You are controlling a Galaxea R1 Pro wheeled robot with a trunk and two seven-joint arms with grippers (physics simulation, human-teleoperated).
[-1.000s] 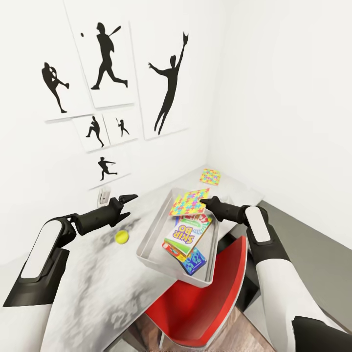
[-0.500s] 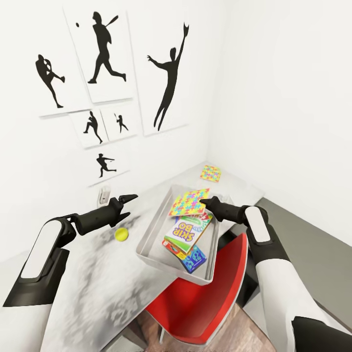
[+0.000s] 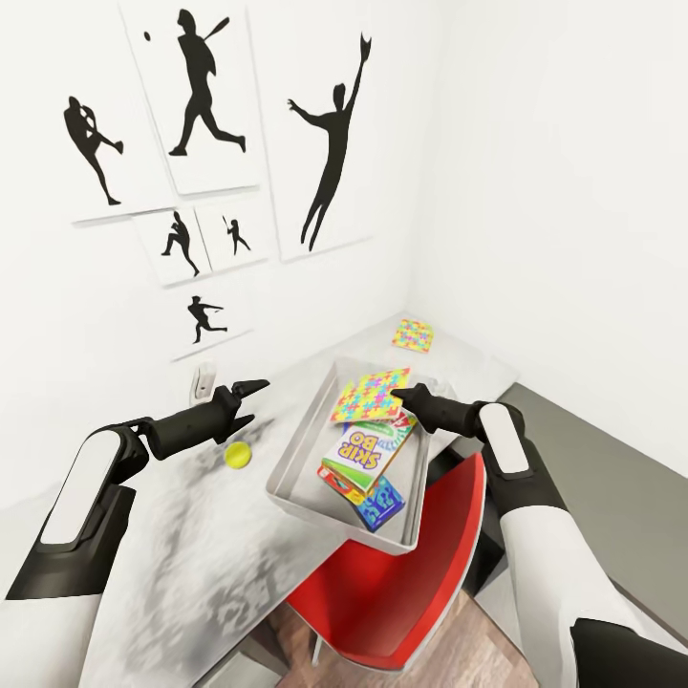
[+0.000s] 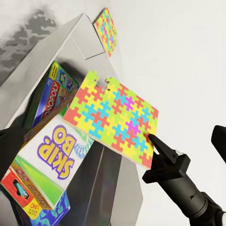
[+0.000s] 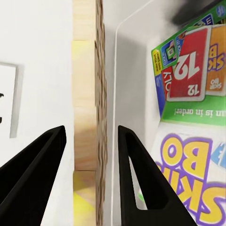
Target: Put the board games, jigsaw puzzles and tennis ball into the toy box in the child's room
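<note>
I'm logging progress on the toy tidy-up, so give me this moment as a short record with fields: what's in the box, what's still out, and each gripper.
in toy box: Skip-Bo game, Monopoly game, blue game
right gripper: fingers either side of a jigsaw puzzle, held above the box
out on table: tennis ball, second jigsaw puzzle at the far end
left gripper: open, empty, above the table near the ball

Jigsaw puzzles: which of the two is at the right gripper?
The jigsaw puzzle tilted above the toy box, its edge between the right gripper's fingers. The other puzzle lies flat on the table's far corner.
</note>
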